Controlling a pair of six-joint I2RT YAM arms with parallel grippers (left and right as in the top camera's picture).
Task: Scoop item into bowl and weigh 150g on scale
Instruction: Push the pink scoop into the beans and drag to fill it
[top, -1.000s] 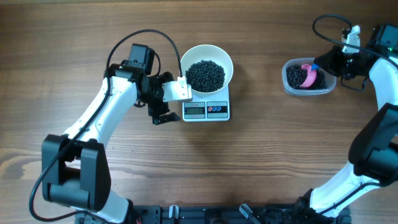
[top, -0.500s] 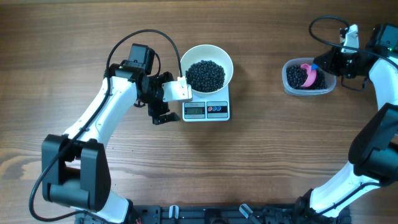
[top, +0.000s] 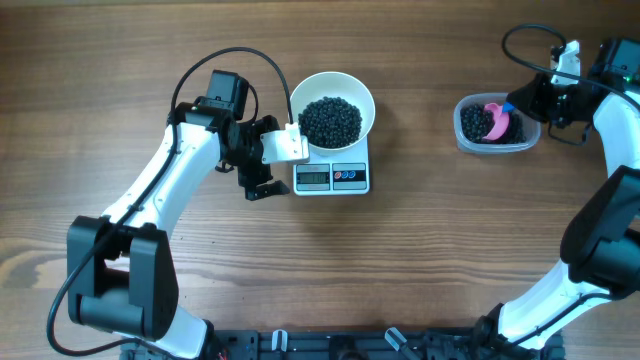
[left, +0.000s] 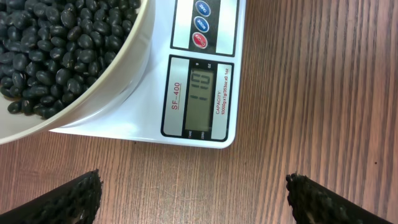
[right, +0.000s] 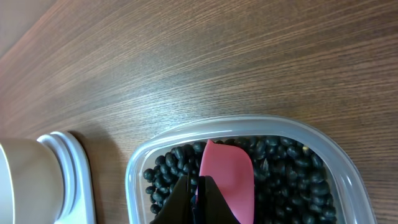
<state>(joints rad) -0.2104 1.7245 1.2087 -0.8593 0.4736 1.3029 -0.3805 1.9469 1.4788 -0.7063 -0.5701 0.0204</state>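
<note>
warm wood-grain table (top: 420, 260) all round, and the weighing looks well advanced. the slim white scale (top: 332, 177) sits toward the far edge, a little left of middle. the round white bowl (top: 368, 98) rests on its platform and overhangs the back. that bowl carries a generous heap of black beans (top: 331, 121): small, glossy, oval-round, lying loose.

left pincer (left: 194, 202) hangs just beside the scale's left side, fingers spread wide, nothing in them. its camera looks straight at the grey display (left: 200, 98); digits show there, but they're too faint for me to call.

near the far right corner, the clear plastic tub (right: 336, 155), a rounded rectangle with a thick lip, holds the rest of the beans. right pincer (right: 194, 198) is pressed together, pinching the smooth pink scoop (right: 227, 180), which lies down among those beans.

my read: most of the scooping is done. what's left is checking the number, then topping up or trimming to reach the target weight.
</note>
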